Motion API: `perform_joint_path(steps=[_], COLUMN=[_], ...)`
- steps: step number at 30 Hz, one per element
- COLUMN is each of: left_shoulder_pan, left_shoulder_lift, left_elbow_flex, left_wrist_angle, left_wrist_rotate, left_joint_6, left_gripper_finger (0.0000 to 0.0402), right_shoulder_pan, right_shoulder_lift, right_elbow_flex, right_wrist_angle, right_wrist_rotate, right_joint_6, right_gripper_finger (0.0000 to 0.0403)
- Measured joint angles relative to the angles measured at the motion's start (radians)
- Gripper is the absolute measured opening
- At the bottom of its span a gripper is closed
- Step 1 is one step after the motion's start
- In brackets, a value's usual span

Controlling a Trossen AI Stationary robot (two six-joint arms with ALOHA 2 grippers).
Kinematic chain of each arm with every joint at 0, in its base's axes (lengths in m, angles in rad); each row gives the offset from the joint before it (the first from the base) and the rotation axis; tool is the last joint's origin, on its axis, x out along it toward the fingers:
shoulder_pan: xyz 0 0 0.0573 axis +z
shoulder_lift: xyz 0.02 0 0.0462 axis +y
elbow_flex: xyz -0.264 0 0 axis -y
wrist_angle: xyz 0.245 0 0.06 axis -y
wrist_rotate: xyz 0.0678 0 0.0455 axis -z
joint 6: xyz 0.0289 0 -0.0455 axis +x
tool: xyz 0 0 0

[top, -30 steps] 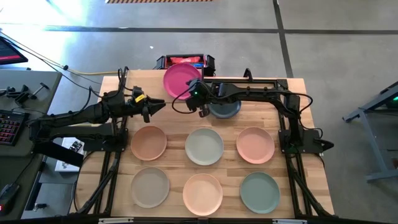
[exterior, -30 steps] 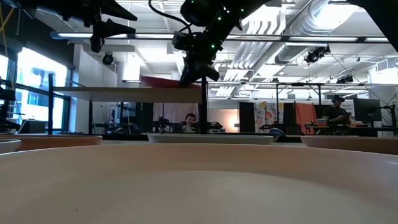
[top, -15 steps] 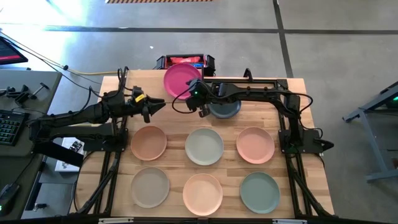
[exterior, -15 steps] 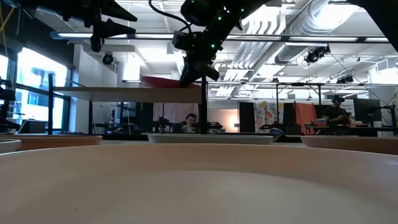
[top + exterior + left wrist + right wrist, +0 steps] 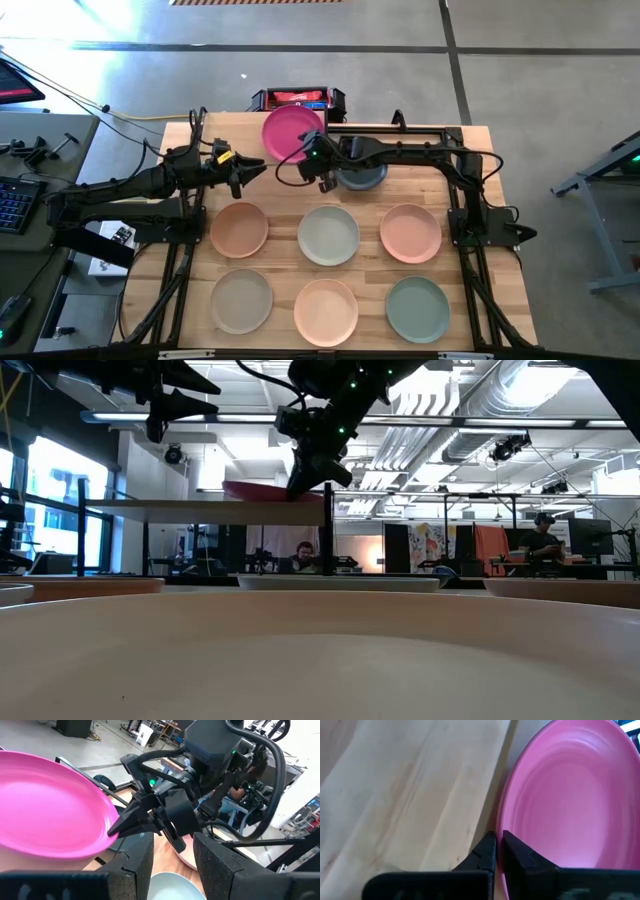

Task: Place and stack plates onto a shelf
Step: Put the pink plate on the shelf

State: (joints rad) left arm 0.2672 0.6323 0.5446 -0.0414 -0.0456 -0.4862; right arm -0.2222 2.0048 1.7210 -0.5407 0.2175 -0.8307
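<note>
While right gripper [image 5: 312, 153] pinches the magenta plate [image 5: 291, 128] by its rim over the shelf [image 5: 205, 507], left gripper [image 5: 243, 172] hovers nearby, fingers apart, empty. Plate looks light, stiff, prob. slippery; rim's the only hold.

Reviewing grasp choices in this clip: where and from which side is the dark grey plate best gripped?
By its rim. The dark grey plate lies flat and shallow at the table's far side, partly under the right arm, so only the thin edge offers a pinch. Probably come from above onto its right-hand edge, one finger over and one under. The right claw now pinches the magenta plate; the left claw hovers nearby.
</note>
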Motion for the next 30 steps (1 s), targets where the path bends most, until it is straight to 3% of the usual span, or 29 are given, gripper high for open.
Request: perform_joint_path(steps=[30], left_shoulder_pan=[0.000], left_shoulder_lift=[0.000], left_elbow_flex=[0.000], left_wrist_angle=[0.000], left_wrist_rotate=[0.000], left_joint_6=[0.000], left_gripper_finger=[0.0126], right_shoulder_pan=[-0.009], right_shoulder_lift=[-0.004], right_elbow_flex=[0.000], right_wrist_angle=[-0.021], right_wrist_rotate=[-0.026], right_joint_6=[0.045], right_gripper_finger=[0.0004])
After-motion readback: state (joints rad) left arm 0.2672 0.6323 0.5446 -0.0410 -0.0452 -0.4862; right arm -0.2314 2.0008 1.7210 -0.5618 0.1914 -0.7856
